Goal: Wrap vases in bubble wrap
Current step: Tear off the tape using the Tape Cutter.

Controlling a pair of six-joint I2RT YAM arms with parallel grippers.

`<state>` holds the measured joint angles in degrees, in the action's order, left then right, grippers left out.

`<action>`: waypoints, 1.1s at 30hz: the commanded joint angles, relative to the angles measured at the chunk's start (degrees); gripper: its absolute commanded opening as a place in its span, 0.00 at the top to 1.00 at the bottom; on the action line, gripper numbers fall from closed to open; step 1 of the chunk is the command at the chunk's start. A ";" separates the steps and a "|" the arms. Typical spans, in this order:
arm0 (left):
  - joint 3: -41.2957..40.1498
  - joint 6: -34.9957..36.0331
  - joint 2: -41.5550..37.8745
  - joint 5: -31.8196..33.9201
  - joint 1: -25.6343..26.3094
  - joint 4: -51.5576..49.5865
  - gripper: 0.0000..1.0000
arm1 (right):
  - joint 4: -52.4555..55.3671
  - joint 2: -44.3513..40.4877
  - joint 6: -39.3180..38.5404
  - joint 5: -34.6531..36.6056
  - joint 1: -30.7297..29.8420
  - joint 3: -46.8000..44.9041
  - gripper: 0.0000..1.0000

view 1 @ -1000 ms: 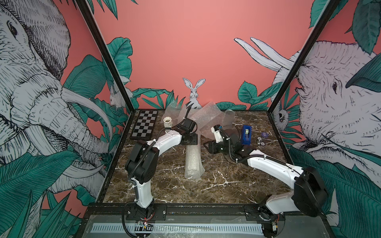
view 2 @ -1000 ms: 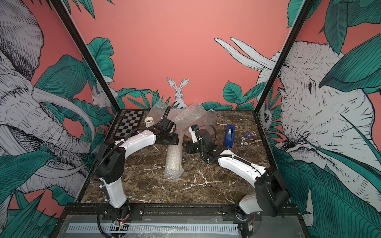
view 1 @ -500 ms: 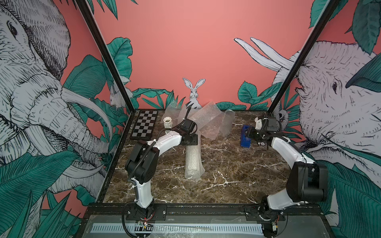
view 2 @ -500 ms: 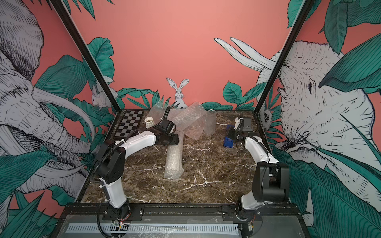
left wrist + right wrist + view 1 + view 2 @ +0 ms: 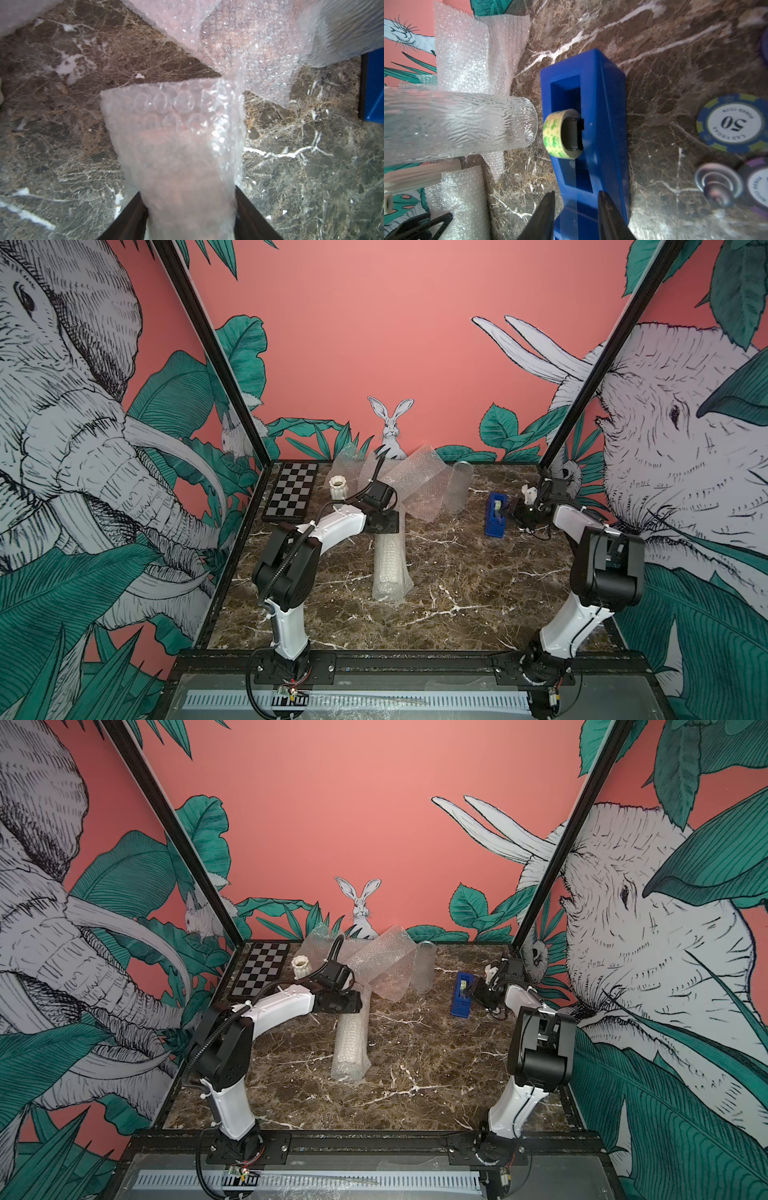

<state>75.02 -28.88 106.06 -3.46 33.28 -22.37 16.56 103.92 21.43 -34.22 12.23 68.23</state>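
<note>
A long roll of bubble wrap [image 5: 388,560] [image 5: 351,1044] lies on the marble table, and what is inside it does not show. My left gripper [image 5: 385,523] [image 5: 353,1003] [image 5: 189,191] is shut on its far end, a dark finger on each side. A white ribbed vase [image 5: 340,487] [image 5: 302,966] [image 5: 421,176] and a clear glass vase [image 5: 459,489] [image 5: 424,967] [image 5: 456,124] stand at the back. Loose bubble wrap sheets [image 5: 415,485] [image 5: 382,963] [image 5: 460,52] lie crumpled between them. My right gripper [image 5: 512,512] [image 5: 474,992] [image 5: 576,193] is open at the near end of the blue tape dispenser [image 5: 496,516] [image 5: 462,996] [image 5: 591,104].
A chequered board [image 5: 291,493] [image 5: 262,971] lies at the back left corner. Poker chips [image 5: 733,122] sit on the marble beside the dispenser, close to the right wall. A green-patterned tape roll [image 5: 556,133] sits in the dispenser.
My right arm has swung from the table's middle, beside the roll, out to the tape dispenser on the right, and its jaws have narrowed. The left arm has kept its hold, unmoved.
</note>
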 commanded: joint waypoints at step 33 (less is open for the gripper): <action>0.12 -0.45 0.62 0.08 0.14 -3.37 0.38 | -6.66 3.53 2.06 -13.91 1.72 -0.57 0.93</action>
<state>75.02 -28.91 106.06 -3.55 33.28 -22.39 11.62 109.03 22.52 -44.97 13.41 68.51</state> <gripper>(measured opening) 0.618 0.077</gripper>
